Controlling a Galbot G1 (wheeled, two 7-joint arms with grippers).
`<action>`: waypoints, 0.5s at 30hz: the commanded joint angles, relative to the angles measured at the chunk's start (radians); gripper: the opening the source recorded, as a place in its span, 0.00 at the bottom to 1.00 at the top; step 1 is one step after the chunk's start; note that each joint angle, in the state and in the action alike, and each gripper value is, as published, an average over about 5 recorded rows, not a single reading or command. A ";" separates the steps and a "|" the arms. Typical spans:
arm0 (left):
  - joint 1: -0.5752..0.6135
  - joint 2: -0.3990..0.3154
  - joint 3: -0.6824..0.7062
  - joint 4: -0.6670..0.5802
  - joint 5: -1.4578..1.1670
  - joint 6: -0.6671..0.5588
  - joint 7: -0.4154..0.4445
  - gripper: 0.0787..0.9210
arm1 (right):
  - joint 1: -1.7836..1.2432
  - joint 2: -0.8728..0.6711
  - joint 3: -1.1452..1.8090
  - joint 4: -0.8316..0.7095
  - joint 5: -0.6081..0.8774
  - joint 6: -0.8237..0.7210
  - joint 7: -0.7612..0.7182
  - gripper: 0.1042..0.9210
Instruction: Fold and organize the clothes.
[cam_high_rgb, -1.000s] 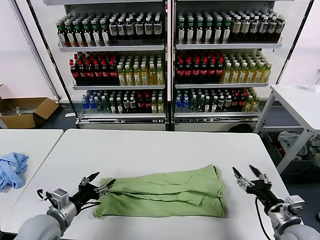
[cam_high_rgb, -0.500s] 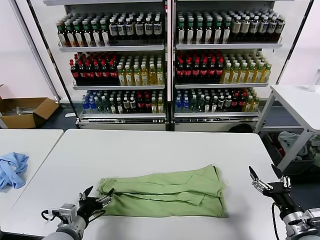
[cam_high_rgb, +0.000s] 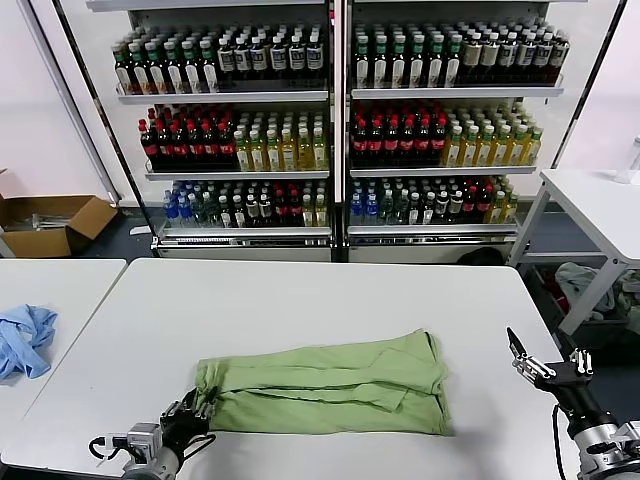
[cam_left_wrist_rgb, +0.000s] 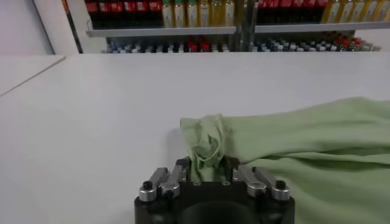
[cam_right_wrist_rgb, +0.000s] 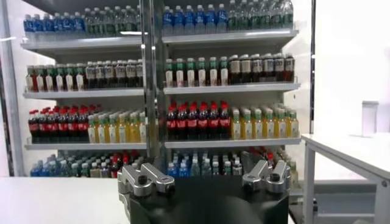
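The light green polo shirt (cam_high_rgb: 330, 385) lies on the white table (cam_high_rgb: 300, 300), folded lengthwise into a long band; its buttons and logo are hidden. My left gripper (cam_high_rgb: 197, 408) is low at the table's front left, at the shirt's left end. In the left wrist view the gripper (cam_left_wrist_rgb: 207, 163) is closing on a bunched corner of the shirt (cam_left_wrist_rgb: 304, 140), with cloth between the fingers (cam_left_wrist_rgb: 183, 165). My right gripper (cam_high_rgb: 547, 355) is open and empty, over the table's right edge and well clear of the shirt.
A light blue cloth (cam_high_rgb: 22, 340) lies on the neighbouring table at the left. Shelves of bottles (cam_high_rgb: 330, 130) stand behind. A cardboard box (cam_high_rgb: 50, 222) is on the floor at the far left. Another white table (cam_high_rgb: 600, 200) stands at the right.
My left gripper dropped toward the table's front edge and is closing on the shirt's left end. My right gripper drew back to the right, away from the shirt, and stayed open.
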 joint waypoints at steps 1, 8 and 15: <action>0.007 -0.008 0.000 0.007 0.015 -0.007 -0.005 0.21 | -0.002 0.000 0.006 -0.002 0.003 0.011 -0.001 0.88; -0.028 0.040 -0.126 0.028 0.098 -0.088 0.096 0.02 | 0.005 -0.004 0.005 -0.002 0.005 0.009 0.000 0.88; -0.103 0.171 -0.402 0.163 0.133 -0.158 0.266 0.02 | 0.017 -0.007 -0.010 0.007 0.007 0.002 0.002 0.88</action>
